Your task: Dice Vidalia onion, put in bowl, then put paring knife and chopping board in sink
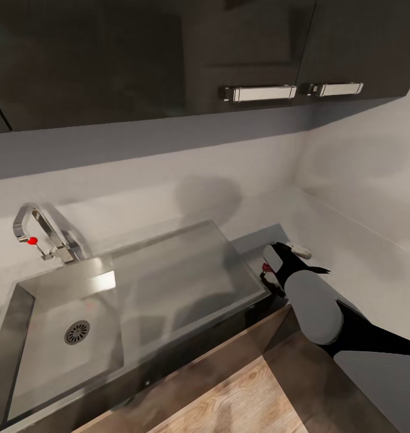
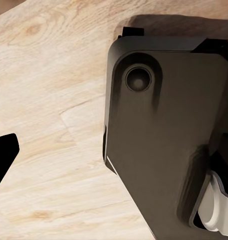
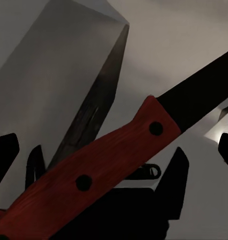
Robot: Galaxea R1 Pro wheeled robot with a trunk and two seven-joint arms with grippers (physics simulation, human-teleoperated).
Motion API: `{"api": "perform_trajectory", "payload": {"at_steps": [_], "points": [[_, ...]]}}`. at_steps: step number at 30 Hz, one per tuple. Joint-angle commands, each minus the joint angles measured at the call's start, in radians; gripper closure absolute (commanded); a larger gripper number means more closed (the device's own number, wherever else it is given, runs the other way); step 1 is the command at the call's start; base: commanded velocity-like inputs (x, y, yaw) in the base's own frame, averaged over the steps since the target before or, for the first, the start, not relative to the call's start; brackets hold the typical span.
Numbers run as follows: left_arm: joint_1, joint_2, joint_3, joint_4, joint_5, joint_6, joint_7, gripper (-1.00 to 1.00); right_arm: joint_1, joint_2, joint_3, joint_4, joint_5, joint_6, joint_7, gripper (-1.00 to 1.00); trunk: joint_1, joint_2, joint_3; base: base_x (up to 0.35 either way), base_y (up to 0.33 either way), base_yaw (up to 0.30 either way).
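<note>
The steel sink (image 1: 42,355) lies at the lower left with its round drain (image 1: 77,332), a chrome faucet (image 1: 39,234) with a red dot, and a flat drainboard (image 1: 187,270). My right gripper (image 1: 271,270) hovers at the drainboard's right end, over the grey countertop (image 1: 262,236). It is open above the paring knife (image 3: 108,170), whose red handle lies across the fingers and whose dark blade (image 3: 204,95) points away. A bit of the red handle (image 1: 266,266) shows by the gripper. The left gripper's one visible fingertip (image 2: 3,155) hangs over wooden floor. The onion, chopping board and bowl are out of view.
Dark wall cabinets with steel handles (image 1: 259,92) hang above the white backsplash. A white side wall (image 1: 373,198) closes the corner on the right. Wooden floor (image 1: 247,397) shows below the counter front. My dark base (image 2: 164,140) sits beside the left gripper.
</note>
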Motion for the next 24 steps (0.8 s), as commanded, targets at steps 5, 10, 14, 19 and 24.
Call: {"api": "perform_trajectory", "payload": {"at_steps": [5, 10, 14, 19, 24], "points": [[-0.001, 0.0, -0.008, 0.002, 0.008, -0.002, 0.0, -1.0, -0.001, 0.001, -0.005, 0.0, 0.008, 0.008, -0.001, -1.0, 0.001, -0.002, -0.002, 0.0, 0.0, 0.0], [-0.001, 0.0, -0.008, 0.002, 0.007, -0.002, 0.0, -1.0, 0.004, 0.001, -0.005, 0.002, 0.008, -0.004, -0.001, -1.0, 0.001, -0.002, -0.002, 0.0, 0.0, 0.0], [-0.001, 0.0, -0.008, 0.002, 0.007, -0.002, 0.0, -1.0, 0.01, 0.001, -0.005, 0.003, 0.008, -0.017, -0.001, -1.0, 0.001, -0.002, -0.002, 0.0, 0.0, 0.0], [-0.001, 0.0, -0.008, 0.002, 0.008, -0.002, 0.0, -1.0, 0.011, 0.001, -0.005, 0.019, 0.008, -0.021, -0.001, -1.0, 0.001, -0.002, -0.002, 0.0, 0.0, 0.0], [-0.001, 0.0, -0.008, 0.002, 0.007, -0.002, 0.0, -1.0, 0.012, 0.001, -0.004, 0.024, 0.008, -0.022, -0.001, -1.0, 0.001, -0.002, -0.002, 0.0, 0.0, 0.0]]}}
